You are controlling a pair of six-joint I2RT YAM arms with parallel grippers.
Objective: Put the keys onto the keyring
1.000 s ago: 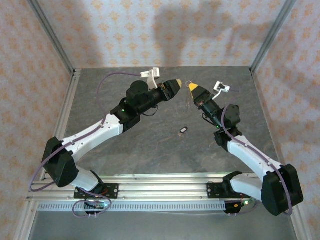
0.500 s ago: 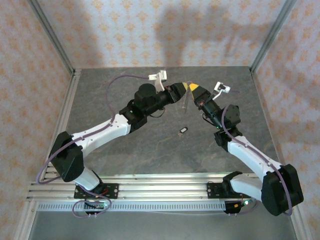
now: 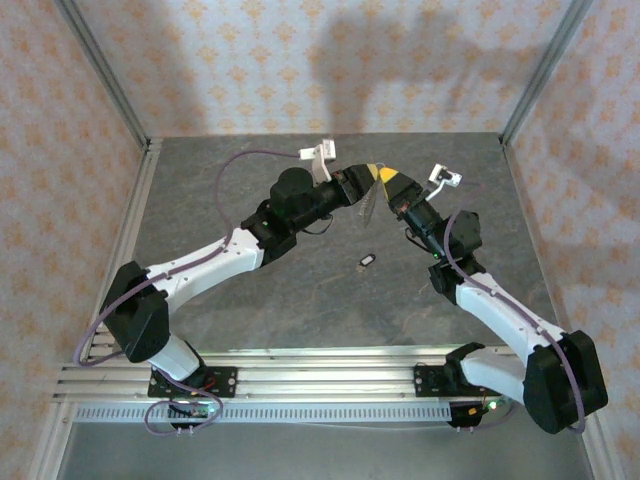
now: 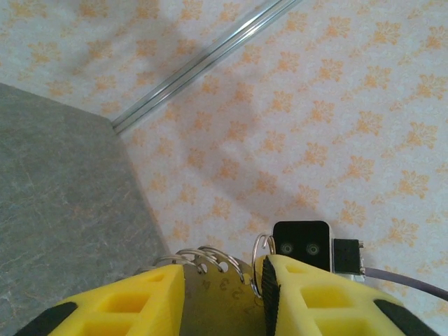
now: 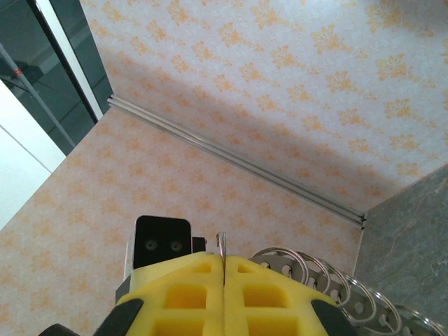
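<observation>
Above far-centre of table point(image 3: 330, 310), your two grippers meet tip to tip; right gripper point(image 5: 224, 262) pressed together, pinching thin edge of keyring point(image 5: 222, 243); left gripper point(image 4: 218, 271) spread, keyring coils sitting between its fingers point(image 4: 126, 308), contact unclear; key point(image 3: 366, 261) lies flat on table, toward near edge, apart from both grippers.

We count two grippers: the left gripper point(image 3: 368, 173) and the right gripper point(image 3: 388, 176). We count one keyring point(image 3: 371, 204) and one key point(image 3: 367, 261), at its six o'clock.
</observation>
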